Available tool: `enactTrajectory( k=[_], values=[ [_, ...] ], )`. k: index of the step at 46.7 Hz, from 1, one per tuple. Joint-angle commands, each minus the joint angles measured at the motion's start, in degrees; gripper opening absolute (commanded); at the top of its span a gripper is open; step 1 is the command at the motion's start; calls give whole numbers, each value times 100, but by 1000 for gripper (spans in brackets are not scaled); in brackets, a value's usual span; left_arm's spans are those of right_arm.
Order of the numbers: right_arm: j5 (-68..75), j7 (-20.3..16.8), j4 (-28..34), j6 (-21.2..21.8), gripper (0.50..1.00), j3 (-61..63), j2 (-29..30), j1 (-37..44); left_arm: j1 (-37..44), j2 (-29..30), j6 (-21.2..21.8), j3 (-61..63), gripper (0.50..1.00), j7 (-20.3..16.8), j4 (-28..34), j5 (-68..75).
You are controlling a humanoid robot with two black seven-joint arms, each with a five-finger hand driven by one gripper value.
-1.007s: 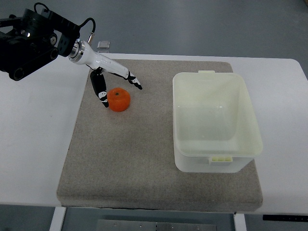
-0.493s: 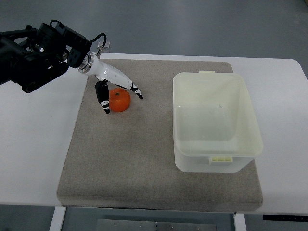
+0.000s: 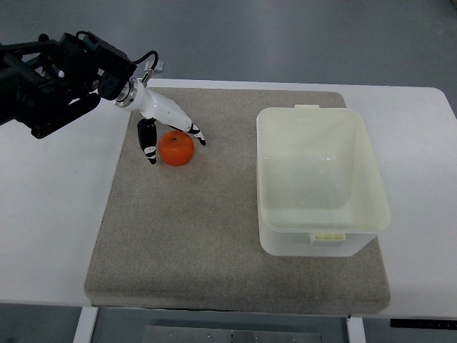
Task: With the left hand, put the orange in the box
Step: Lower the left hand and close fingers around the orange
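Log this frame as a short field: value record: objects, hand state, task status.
surface: grey mat on a white table
orange: orange, on the mat, left of the box
box: pale open box, on the mat's right side, nothing visible inside
left robot hand: left robot hand, fingers set around the orange, one on each side; a firm grip cannot be confirmed
right arm: not in view
task status: orange not yet in the box
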Motion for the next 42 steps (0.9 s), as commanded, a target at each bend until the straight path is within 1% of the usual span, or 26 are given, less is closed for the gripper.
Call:
enactTrajectory(
  k=[1,6,13,22,29,31,36,40,42],
  values=[
    [0,0,4,0,926,0,0,0,14,-1,18,0,966,0,4,45],
    [0,0,-5,0,926,0,0,0,31,-10,18,0,966,0,4,45],
    [0,0,4,0,926,0,0,0,75,-1,27,0,984,0,4,27],
    [0,0,4,0,926,0,0,0,102,-1,36,0,984,0,4,27],
    [0,0,4,0,926,0,0,0,119,8,62,0,964,0,4,45],
    [0,0,-5,0,926,0,0,0,119,8,62,0,949,0,13,45],
    [0,0,-5,0,926,0,0,0,119,8,62,0,889,0,13,45],
    [0,0,4,0,926,0,0,0,111,-1,62,0,789,0,13,54],
    [0,0,4,0,926,0,0,0,110,-1,62,0,727,0,13,54]
  ],
)
